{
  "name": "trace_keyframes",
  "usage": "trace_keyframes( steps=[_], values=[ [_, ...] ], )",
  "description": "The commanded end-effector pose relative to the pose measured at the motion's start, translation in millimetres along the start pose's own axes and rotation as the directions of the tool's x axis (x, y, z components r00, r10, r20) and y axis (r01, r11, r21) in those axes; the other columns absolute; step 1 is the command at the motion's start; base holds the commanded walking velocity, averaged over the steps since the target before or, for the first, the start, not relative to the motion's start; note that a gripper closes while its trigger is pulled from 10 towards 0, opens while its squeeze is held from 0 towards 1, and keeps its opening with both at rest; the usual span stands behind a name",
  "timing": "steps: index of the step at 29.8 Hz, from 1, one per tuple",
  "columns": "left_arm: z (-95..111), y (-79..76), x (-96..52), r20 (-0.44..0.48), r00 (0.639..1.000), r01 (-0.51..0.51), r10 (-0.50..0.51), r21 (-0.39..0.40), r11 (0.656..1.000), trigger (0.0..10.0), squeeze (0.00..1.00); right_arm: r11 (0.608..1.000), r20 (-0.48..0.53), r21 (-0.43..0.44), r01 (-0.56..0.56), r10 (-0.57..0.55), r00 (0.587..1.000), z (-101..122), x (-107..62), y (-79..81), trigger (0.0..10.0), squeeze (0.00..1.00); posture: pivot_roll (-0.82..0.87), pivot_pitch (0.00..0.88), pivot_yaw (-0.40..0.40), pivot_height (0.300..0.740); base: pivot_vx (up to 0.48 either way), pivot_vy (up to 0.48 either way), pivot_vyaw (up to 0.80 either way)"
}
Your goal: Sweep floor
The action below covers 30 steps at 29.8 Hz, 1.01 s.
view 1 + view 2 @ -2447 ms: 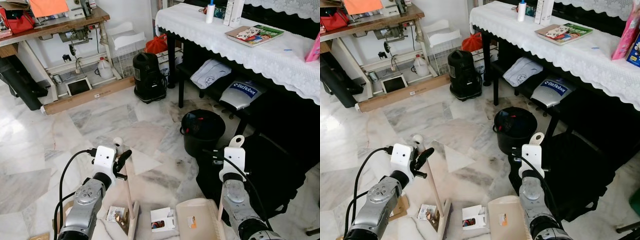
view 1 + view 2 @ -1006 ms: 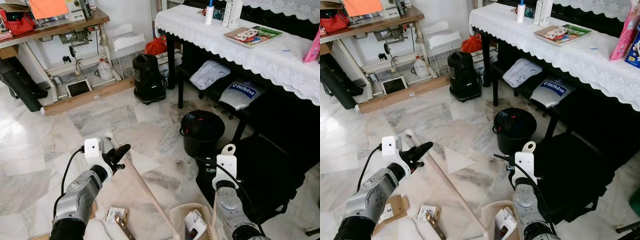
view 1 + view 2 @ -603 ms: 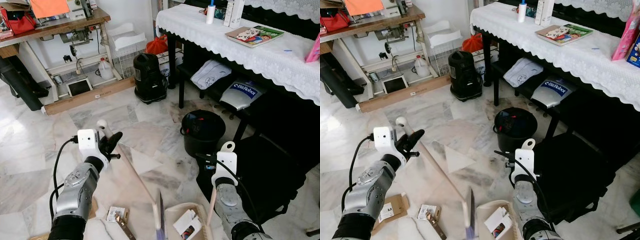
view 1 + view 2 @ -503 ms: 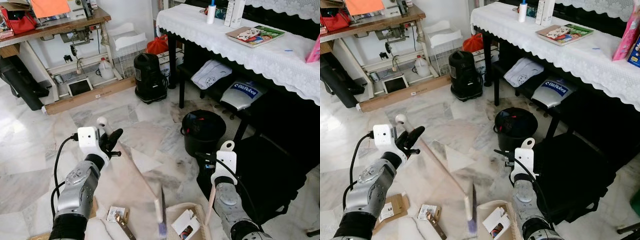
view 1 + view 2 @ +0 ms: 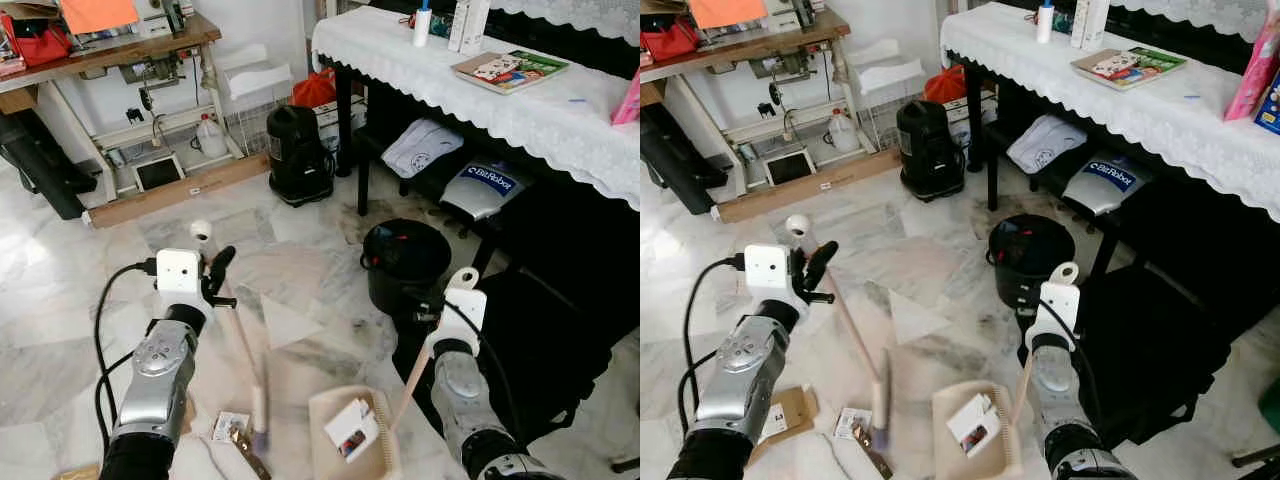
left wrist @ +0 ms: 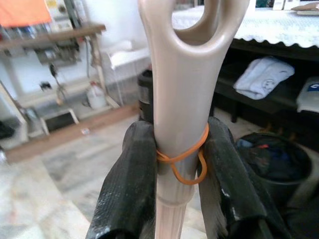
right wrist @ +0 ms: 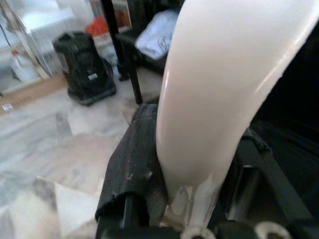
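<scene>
My left gripper (image 5: pixel 213 272) is shut on the top of a beige broom handle (image 6: pixel 182 99), its black fingers (image 6: pixel 130 184) pressing both sides at an orange rubber band (image 6: pixel 187 159). The stick slants down to the blurred broom head (image 5: pixel 262 412) on the marble floor. My right gripper (image 5: pixel 436 318) is shut on the pale handle (image 7: pixel 224 99) of a cream dustpan (image 5: pixel 330 462) standing just right of the broom head. A small white box (image 5: pixel 350 428) lies in the pan. A small packet (image 5: pixel 232 427) and a flat piece of cardboard (image 5: pixel 790 408) lie on the floor by the broom.
A black bucket (image 5: pixel 403 262) stands just beyond the dustpan. Right of it are a dark bag (image 5: pixel 560 340) and a table with a white lace cloth (image 5: pixel 520 110). A black canister (image 5: pixel 297 155), a wire rack and a workbench (image 5: pixel 110 50) line the far wall.
The broom head has swung left, away from the dustpan, and the stick now stands steeper. The dustpan has slid left with the white box still in it.
</scene>
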<state>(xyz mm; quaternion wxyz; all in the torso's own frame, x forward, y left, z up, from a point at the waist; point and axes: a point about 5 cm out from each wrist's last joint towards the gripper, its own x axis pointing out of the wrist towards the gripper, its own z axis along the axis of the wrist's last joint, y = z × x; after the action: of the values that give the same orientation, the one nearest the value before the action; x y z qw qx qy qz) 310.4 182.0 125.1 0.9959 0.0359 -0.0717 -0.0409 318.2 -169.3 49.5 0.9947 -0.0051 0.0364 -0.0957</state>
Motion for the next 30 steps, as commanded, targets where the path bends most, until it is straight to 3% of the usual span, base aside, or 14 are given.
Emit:
trace_keyframes(
  steps=[1, 8, 30],
  values=[
    [9, -1.3, -2.4, 0.065, 0.998, 0.0, -0.003, 0.035, 0.999, 10.0, 0.0, 0.999, 0.124, 0.052, -0.011, 0.004, 0.992, 26, 8.3, 3.5, 10.0, 0.0, 0.1, 0.0, 0.042, 0.74, 0.0, 0.0, 0.0],
    [5, -0.6, -5.9, 0.077, 0.997, -0.034, 0.029, 0.059, 0.998, 10.0, 0.0, 0.996, 0.196, 0.08, -0.038, 0.022, 0.98, 44, 10.3, -0.1, 10.0, 0.0, 0.1, 0.0, 0.017, 0.74, 0.0, 0.0, 0.0],
    [5, -6.9, -1.4, 0.084, 0.996, -0.034, 0.029, 0.064, 0.997, 10.0, 0.0, 0.991, 0.198, 0.11, -0.08, 0.057, 0.979, 53, 8.2, 6.8, 10.0, 0.0, 0.1, 0.0, 0.025, 0.74, 0.0, 0.0, 0.8]
  ],
)
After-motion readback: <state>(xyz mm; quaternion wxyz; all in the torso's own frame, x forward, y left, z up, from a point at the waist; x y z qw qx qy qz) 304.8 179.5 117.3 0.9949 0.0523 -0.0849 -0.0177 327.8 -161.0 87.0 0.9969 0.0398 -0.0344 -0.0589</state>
